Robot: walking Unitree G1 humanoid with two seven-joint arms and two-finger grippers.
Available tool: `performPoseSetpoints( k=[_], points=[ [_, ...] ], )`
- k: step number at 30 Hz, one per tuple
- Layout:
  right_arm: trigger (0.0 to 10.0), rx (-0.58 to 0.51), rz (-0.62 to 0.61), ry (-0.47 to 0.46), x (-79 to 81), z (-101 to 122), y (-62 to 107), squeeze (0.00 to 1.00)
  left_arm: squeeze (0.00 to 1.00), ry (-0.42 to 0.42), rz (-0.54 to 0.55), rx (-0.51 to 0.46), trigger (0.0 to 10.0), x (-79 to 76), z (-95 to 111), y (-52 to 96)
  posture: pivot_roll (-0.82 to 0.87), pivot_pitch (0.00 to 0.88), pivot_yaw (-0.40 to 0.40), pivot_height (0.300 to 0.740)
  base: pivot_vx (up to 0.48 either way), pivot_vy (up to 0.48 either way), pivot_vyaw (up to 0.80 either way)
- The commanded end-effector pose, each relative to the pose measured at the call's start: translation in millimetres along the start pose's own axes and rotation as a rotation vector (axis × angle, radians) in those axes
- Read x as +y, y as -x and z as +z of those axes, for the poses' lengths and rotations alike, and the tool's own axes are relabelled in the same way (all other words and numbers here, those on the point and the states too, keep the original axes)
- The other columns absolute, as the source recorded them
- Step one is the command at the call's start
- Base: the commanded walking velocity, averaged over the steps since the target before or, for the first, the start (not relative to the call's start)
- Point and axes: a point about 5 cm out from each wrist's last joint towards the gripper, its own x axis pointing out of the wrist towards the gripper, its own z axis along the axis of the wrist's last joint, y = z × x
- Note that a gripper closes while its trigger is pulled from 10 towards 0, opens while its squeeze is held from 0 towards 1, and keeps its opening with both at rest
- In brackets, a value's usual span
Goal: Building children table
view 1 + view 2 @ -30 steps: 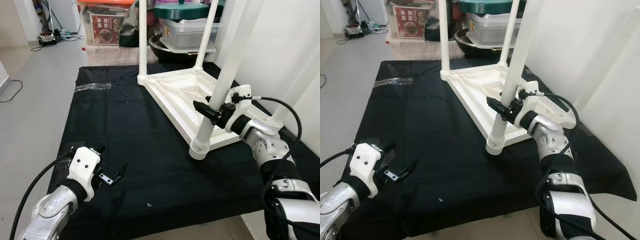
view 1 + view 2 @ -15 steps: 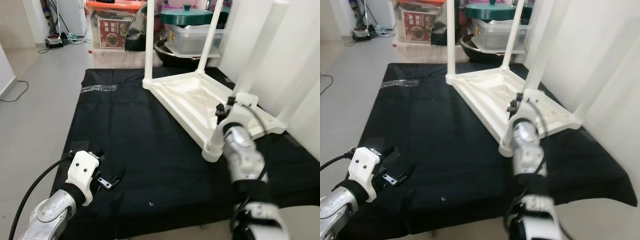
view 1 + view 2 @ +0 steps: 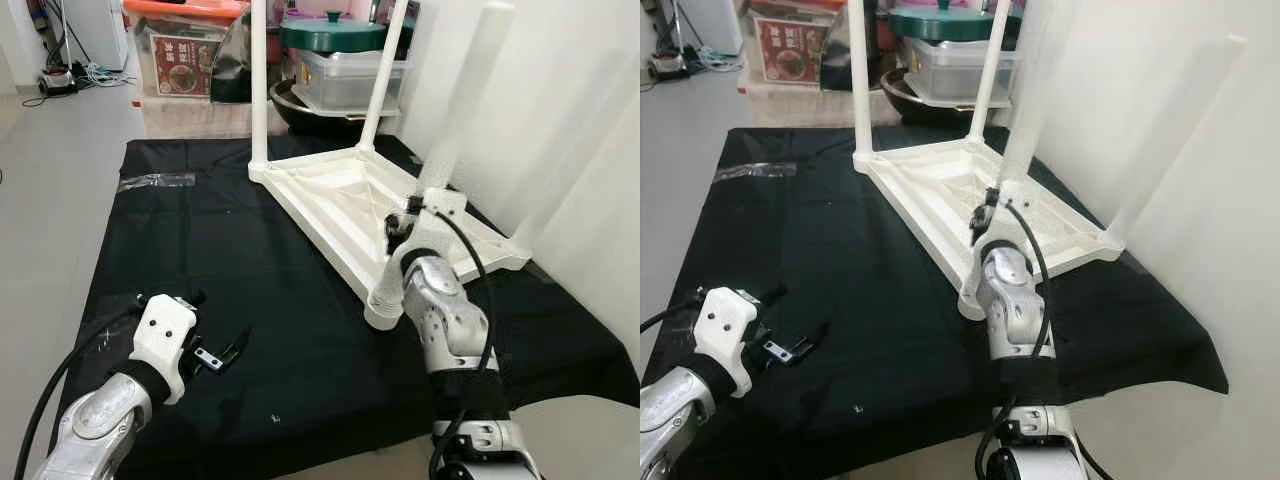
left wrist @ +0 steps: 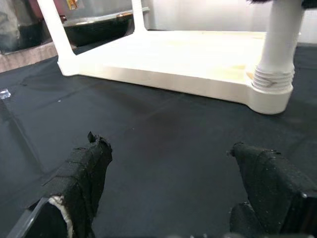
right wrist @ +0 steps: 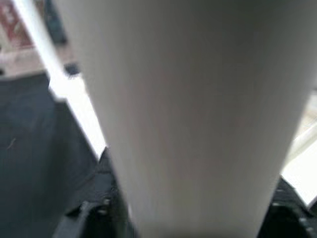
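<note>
A white children's table [image 3: 330,195] lies upside down on a black cloth [image 3: 250,270], with its legs pointing up. The nearest leg [image 3: 455,120] stands in the front corner socket [image 3: 385,305]. My right gripper [image 3: 396,228] is shut around this leg low down. In the right wrist view the leg [image 5: 188,99] stands close between the black fingers [image 5: 94,208]. My left gripper [image 3: 225,355] is open, low over the cloth at the front left. The left wrist view looks between its fingers [image 4: 84,168] at the table's edge and the socket [image 4: 271,84].
Storage boxes [image 3: 180,50], a green-lidded pot [image 3: 333,32] and a clear tub [image 3: 350,80] stand behind the cloth. A strip of clear tape lies on the cloth's far left. A white wall [image 3: 560,120] runs close along the right. Cables [image 3: 60,78] lie at the back left.
The camera has shifted. My right forearm has swung from the right of the leg round to its near side, still holding the leg. The left arm has stayed put.
</note>
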Motion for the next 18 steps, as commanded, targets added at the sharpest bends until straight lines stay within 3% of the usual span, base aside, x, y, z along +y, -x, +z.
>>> performPoseSetpoints(
  k=[1, 3, 6, 7, 8, 18],
  points=[
    [10.0, 0.014, 0.042, -0.010, -12.5, 4.3, -6.6, 0.00, 0.00, 0.004, -0.010, -0.004, 10.0, -2.4, 0.2, -2.7, 0.08, 0.000, -0.097, 0.740, 0.000, 0.000, 0.00],
    [10.0, -0.004, 0.066, -0.012, -15.9, 9.6, -8.8, 0.00, 0.00, 0.004, -0.010, -0.004, 10.0, -2.1, 0.3, -3.4, 0.08, 0.000, -0.097, 0.740, 0.000, 0.000, 0.00],
    [10.0, -0.087, 0.311, 0.042, -22.3, 24.0, -15.4, 0.00, 0.00, 0.001, -0.015, -0.003, 10.0, -1.4, -0.1, -4.8, 0.08, 0.000, -0.092, 0.740, 0.000, 0.000, 0.00],
    [10.0, -0.087, 0.311, 0.042, -22.3, 24.0, -15.4, 0.00, 0.00, 0.001, -0.015, -0.003, 10.0, -1.4, -0.1, -4.8, 0.08, 0.000, -0.092, 0.740, 0.000, 0.000, 0.00],
    [10.0, -0.084, 0.428, 0.085, -33.0, 25.1, -18.4, 0.00, 0.00, -0.001, -0.026, -0.005, 10.0, -3.0, 0.0, -6.2, 0.07, 0.000, -0.086, 0.740, 0.000, 0.000, 0.00],
    [10.0, -0.057, 0.646, 0.180, -48.7, 27.0, -23.4, 0.00, 0.00, -0.011, -0.034, -0.007, 10.0, -0.7, 1.0, -4.3, 0.09, 0.000, -0.089, 0.740, 0.000, 0.000, 0.00]
  ],
)
